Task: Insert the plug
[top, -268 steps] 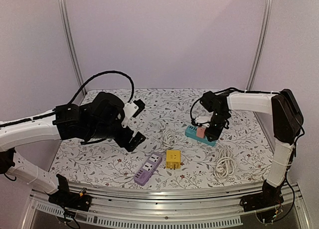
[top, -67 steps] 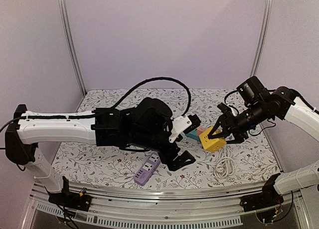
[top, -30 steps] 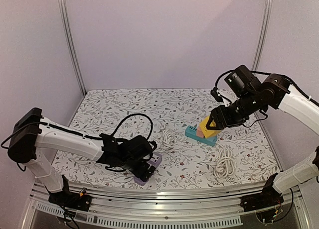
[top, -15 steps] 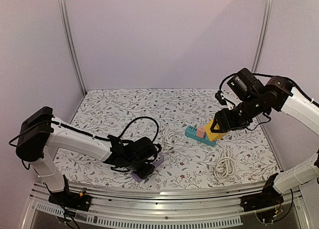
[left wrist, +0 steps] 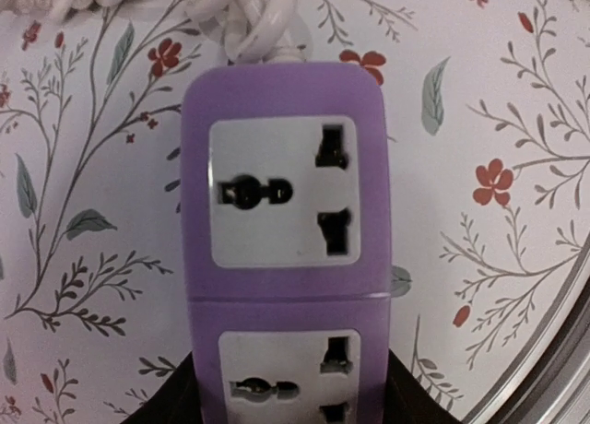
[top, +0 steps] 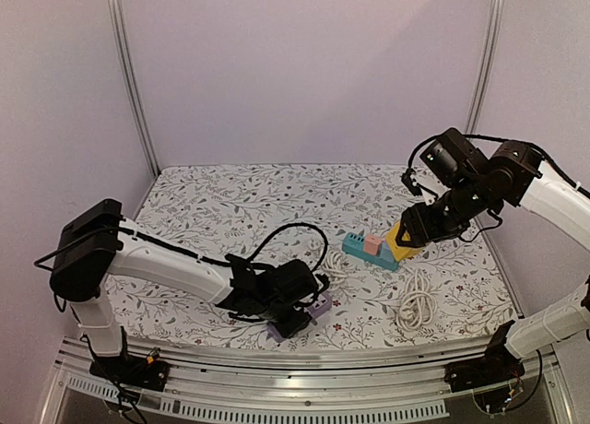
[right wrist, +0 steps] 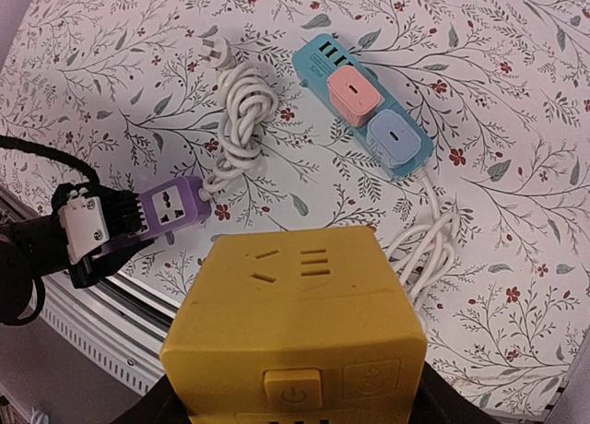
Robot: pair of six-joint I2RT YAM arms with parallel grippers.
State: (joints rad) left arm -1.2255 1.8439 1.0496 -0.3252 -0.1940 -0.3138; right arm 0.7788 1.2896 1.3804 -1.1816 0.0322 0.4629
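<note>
**Plug cube up on the right, free sockets down-left**

Near edge of tabletop (top: 212, 203), about centre: left gripper (top: 295, 319) is clamped on the purple strip (left wrist: 286, 230). Strip's long axis runs near-left to far-right, cord end pointing away. Both sockets in the wrist cam are vacant.

Right side, farther back: right gripper (top: 410, 235) is closed on the yellow plug cube (right wrist: 300, 313), raised off the table by the teal strip (top: 355, 247). That strip carries a pink adapter (right wrist: 350, 94) & a pale-blue adapter (right wrist: 395, 129).

Likely target is the purple strip: left of & nearer than the cube, well apart. Cube's prongs not visible
</note>
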